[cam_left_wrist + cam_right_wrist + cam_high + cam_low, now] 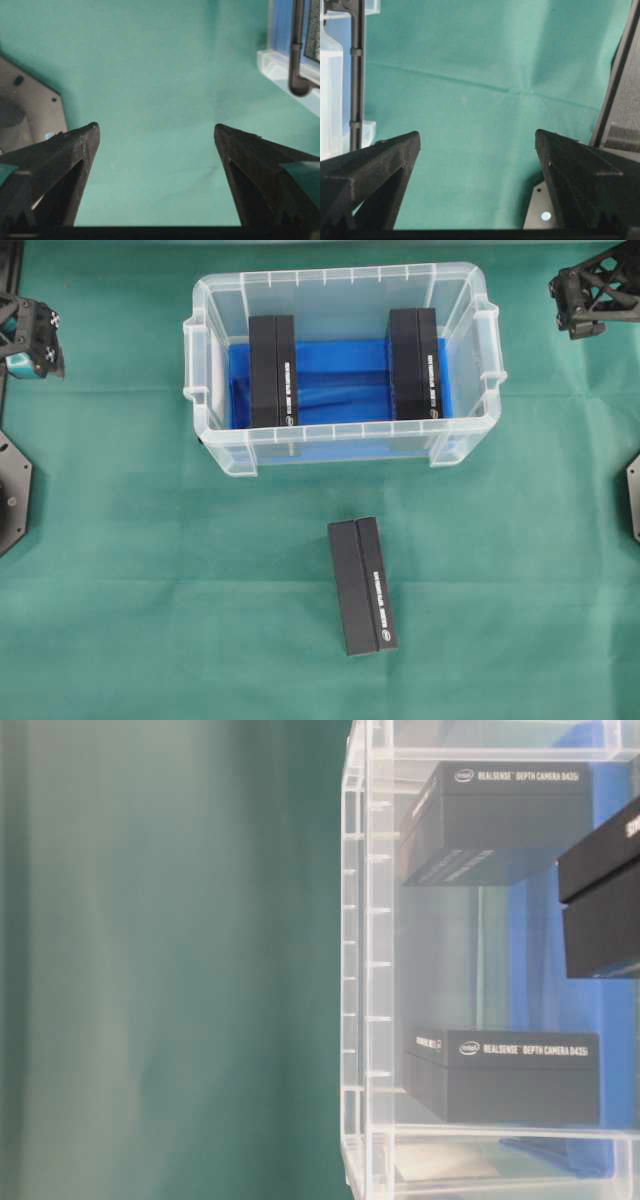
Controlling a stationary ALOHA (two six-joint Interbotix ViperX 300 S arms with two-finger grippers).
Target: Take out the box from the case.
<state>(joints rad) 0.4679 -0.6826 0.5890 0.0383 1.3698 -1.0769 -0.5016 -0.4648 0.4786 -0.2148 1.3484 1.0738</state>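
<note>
The case [340, 276], a clear plastic bin lined with blue cloth, stands at the back middle of the green cloth. Two black boxes rest on edge inside it, one at the left [272, 370] and one at the right [414, 362]. A third black box [362, 585] lies outside, in front of the case. My left gripper [30, 335] hangs at the far left edge, well away from the case. My right gripper [590, 290] is at the far right, beyond the case's right end. Both wrist views show wide open jaws, left [156, 130] and right [477, 135], with only cloth between them.
Green cloth [150, 620] covers the table. Grey arm base plates sit at the left edge [12, 490] and right edge [633, 495]. A corner of the case [280, 65] shows in the left wrist view, and its end wall [330, 90] in the right wrist view.
</note>
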